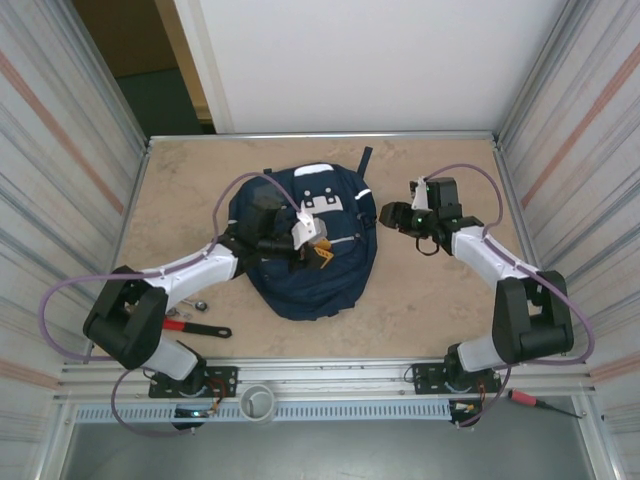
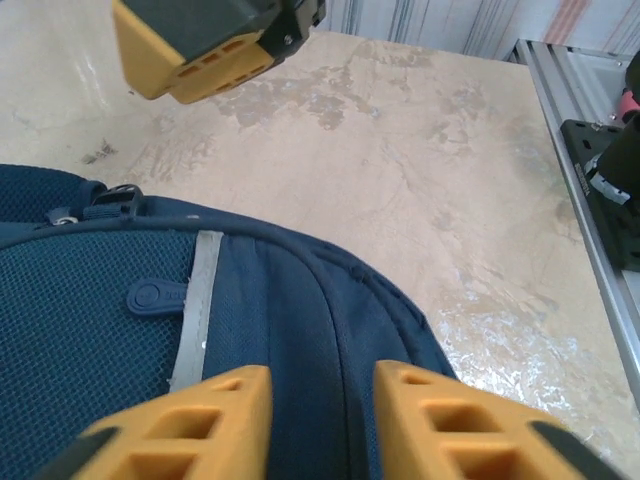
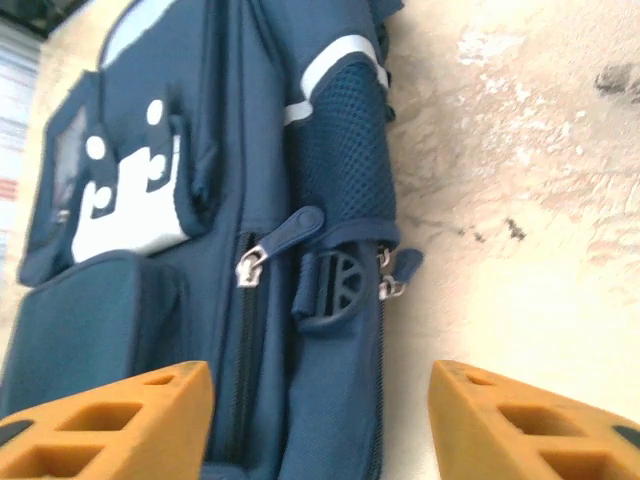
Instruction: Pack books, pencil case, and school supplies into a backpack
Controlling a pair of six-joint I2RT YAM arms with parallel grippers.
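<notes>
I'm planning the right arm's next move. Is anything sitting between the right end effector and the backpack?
Nothing visible stands in the way. The right end effector is open just off the side of the backpack. The backpack and the table show beside it in the right wrist view.

The left gripper (image 2: 322, 425) is seen at the bottom edge, its orange fingers held apart over the navy backpack (image 2: 90, 340). A grey stripe (image 2: 196, 300) and a rubber zip pull (image 2: 152, 297) are shown on the mesh fabric. Beyond, the beige table (image 2: 400, 170) is bordered by a metal rail (image 2: 575, 170). The right gripper (image 2: 195, 50) is seen at the upper left.
</notes>
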